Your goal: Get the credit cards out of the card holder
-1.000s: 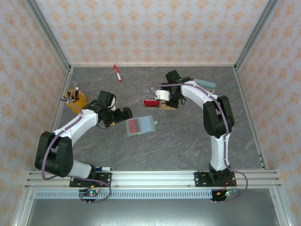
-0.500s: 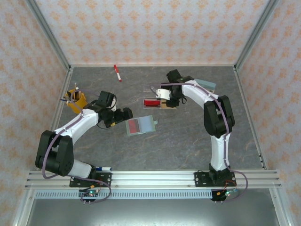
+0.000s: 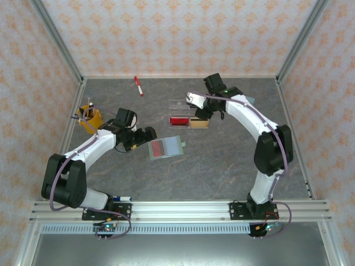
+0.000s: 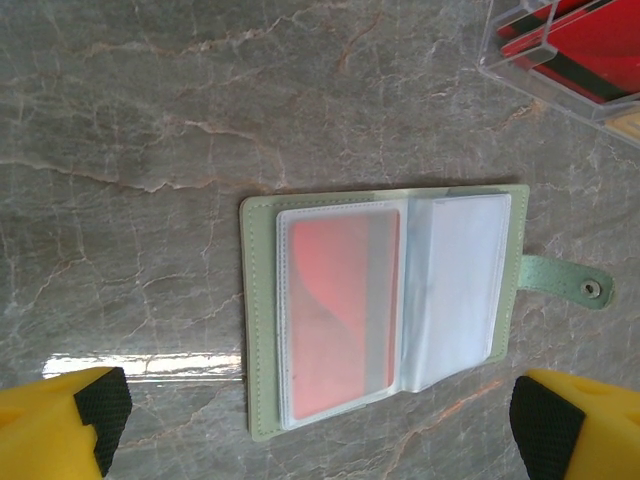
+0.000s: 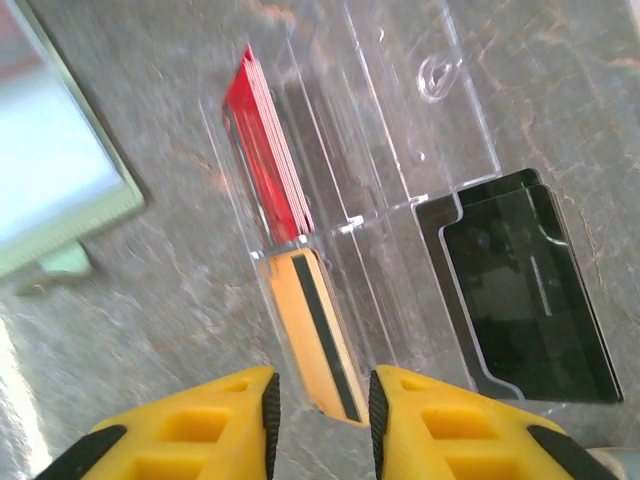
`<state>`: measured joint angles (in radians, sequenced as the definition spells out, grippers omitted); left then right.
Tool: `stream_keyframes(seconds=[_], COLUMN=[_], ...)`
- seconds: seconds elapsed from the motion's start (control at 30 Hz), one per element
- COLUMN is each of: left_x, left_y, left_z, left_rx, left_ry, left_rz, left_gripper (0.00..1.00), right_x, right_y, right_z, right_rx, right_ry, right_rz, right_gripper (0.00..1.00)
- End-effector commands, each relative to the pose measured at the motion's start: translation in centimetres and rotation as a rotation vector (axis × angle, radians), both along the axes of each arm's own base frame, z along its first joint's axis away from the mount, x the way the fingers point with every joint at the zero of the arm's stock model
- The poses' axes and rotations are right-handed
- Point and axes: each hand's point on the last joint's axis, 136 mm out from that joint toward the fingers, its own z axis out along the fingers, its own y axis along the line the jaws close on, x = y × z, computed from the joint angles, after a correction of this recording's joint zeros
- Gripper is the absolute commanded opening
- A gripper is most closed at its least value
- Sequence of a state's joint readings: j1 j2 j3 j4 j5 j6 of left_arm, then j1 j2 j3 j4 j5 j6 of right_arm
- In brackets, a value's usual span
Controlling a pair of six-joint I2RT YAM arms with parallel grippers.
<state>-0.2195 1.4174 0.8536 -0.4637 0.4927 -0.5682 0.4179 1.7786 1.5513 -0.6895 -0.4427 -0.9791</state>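
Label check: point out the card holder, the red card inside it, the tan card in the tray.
card holder [image 4: 260, 320], left wrist view, green left border.
red card [image 4: 335, 310], left wrist view, middle of its face.
tan card [image 5: 298, 335], right wrist view, tan face beside stripe.

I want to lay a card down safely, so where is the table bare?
Bare: the wide stretch of table between the card holder and the near rail; also between the red marker and the clear tray. Crowded around that tray.
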Motion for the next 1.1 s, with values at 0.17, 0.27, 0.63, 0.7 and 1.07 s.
stream_keyframes(seconds=[0.17,0.27,0.63,0.7,1.07], left_x=[-0.6,-1.0,-1.4,-1.3,-1.3], left_y=[0.0,0.2,2.1,2.5,4.0], left_z=[-0.6,-0.9,-0.7,-0.8,-0.5], left_rx=[-0.048,-0.043,0.041,0.055,0.033], left_ry=[-0.007,0.001,-0.009,-0.005,0.006], left_rz=[0.046,0.053,0.116,0.13,0.203], left_gripper=[1.0,1.0,1.0,1.0,1.0], right_x=[-2.1,-2.3,-5.3,-6.1,-10.3], right_y=[3.3,3.2,10.0,11.3,14.5], right_z=[4.9,4.0,-4.7,-5.9,-12.9], right_rx=[0.613,0.662,0.453,0.393,0.16], right_ry=[0.196,0.252,0.512,0.503,0.551], right_rz=[-0.387,-0.604,-0.842,-0.862,-0.9], right_gripper=[0.31,0.36,0.41,0.48,0.56])
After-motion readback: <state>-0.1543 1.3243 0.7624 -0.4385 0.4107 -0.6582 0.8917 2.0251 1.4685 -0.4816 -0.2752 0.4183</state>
